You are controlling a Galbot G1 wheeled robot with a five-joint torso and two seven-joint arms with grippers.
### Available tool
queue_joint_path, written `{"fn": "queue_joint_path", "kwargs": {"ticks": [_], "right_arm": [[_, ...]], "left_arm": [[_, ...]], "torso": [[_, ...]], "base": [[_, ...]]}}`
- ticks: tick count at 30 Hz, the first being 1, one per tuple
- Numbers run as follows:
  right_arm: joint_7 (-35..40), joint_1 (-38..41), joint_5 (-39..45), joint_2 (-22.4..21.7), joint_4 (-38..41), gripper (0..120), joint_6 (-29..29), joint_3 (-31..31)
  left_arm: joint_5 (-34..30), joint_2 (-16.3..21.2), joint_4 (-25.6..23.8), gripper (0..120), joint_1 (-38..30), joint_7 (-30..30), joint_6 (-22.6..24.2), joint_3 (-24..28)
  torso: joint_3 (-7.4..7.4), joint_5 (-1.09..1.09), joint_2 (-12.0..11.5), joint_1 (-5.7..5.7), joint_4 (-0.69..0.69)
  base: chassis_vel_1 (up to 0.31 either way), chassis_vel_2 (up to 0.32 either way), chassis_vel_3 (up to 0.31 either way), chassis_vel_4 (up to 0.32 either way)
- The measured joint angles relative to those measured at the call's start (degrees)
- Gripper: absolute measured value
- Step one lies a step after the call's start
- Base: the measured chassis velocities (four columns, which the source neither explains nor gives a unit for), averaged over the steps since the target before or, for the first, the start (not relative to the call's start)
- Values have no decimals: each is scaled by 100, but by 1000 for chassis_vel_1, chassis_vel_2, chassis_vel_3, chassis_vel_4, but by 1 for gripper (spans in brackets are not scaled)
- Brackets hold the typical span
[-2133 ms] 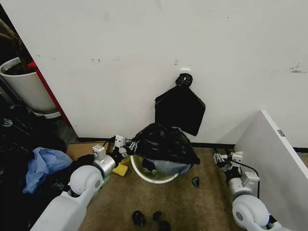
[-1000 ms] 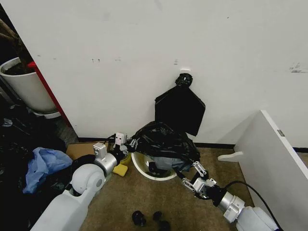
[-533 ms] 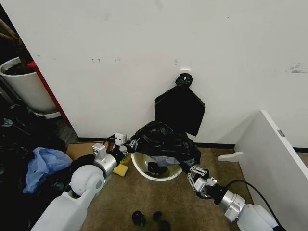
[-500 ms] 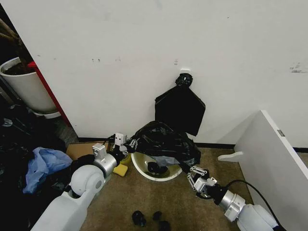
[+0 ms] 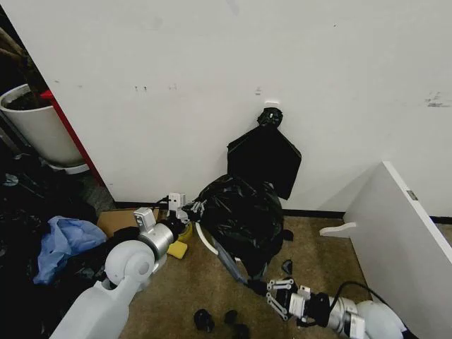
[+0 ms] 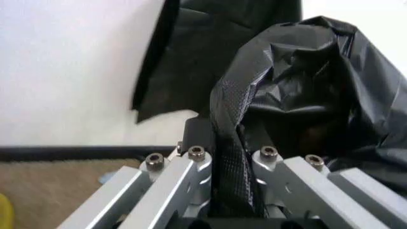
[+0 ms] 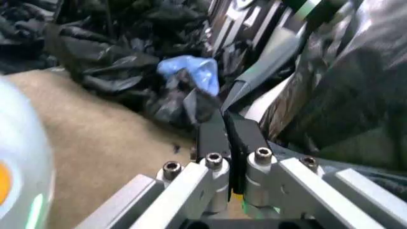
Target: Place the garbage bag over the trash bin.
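Glossy black film of the garbage bag (image 5: 240, 215) drapes over most of the trash bin (image 5: 205, 240), which stands on the brown carpet (image 5: 169, 296) against the white wall (image 5: 212, 70); only a sliver of the bin's white rim shows on the robot's left side. The task appears well advanced: the bag covers the top and the near side of the bin, yet the film hangs in loose folds, and whether its mouth has been turned down around the whole rim cannot be told. Seating the edge evenly is judged to be what is left.

The left gripper (image 5: 185, 210) sits just beside the bin's left rim; in the left wrist view its fingers (image 6: 197, 164) are drawn close on a twisted strand of the bag (image 6: 232, 157). The right gripper (image 5: 272, 291) is low on the near side, below the hanging bag; in the right wrist view its dark pads (image 7: 213, 138) are pressed nearly together, pinching a stretched grey-looking strip of film (image 7: 258, 76).
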Motion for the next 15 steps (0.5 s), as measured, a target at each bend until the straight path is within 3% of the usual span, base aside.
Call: {"fn": "queue_joint_path", "kwargs": {"ticks": [5, 15], "right_arm": [[-27, 75, -330, 189, -313, 0, 124, -150], [209, 288, -899, 424, -629, 0, 277, -168]], "left_arm": [[-536, -168, -209, 5, 87, -323, 82, 4], [-798, -352, -392, 5, 290, -439, 57, 27]], "torso": [[0, 0, 0, 0, -1], [0, 0, 0, 0, 0]], "base": [[0, 0, 0, 0], [0, 0, 0, 0]]}}
